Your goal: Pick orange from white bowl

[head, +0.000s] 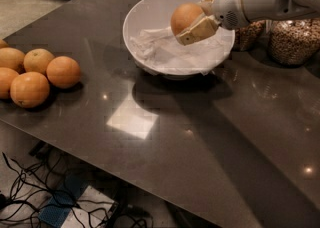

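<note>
Orange (182, 17) is upper centre of frame, apparently clear of the crumpled paper (167, 54), w/ the white bowl (128, 28) under it. My end effector (196, 18), reaching in from upper right, is clamped on it, pads on opposite sides. I judge it firm, smooth-skinned, moderate wt, so it could roll out. Best hold is across the widest part, w/ a steady squeeze, no bruising. Counter (150, 167) below. Other oranges (37, 74) far left.
</note>
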`<act>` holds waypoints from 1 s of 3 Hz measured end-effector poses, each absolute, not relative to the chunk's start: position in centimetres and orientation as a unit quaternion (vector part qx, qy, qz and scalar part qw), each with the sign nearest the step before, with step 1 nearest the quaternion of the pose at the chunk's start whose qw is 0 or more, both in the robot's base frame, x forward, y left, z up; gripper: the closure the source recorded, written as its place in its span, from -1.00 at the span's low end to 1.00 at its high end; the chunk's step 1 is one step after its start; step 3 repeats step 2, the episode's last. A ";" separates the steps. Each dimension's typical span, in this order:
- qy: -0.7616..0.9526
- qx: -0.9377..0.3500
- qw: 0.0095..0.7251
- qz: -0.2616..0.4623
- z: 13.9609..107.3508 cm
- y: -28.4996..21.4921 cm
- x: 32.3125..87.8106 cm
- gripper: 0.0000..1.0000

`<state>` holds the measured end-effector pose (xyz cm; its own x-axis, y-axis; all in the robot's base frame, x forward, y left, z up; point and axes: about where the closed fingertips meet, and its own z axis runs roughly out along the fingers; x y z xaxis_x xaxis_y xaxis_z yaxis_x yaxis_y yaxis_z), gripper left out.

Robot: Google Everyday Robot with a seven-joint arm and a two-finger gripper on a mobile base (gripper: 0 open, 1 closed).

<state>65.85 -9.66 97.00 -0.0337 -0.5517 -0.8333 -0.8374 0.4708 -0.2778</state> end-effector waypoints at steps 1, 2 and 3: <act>0.690 -0.514 0.494 0.126 98.7 -10.6 64.4 1.00; 0.690 -0.514 0.494 0.126 98.7 -10.6 64.3 1.00; 0.690 -0.514 0.494 0.126 98.7 -10.6 64.3 1.00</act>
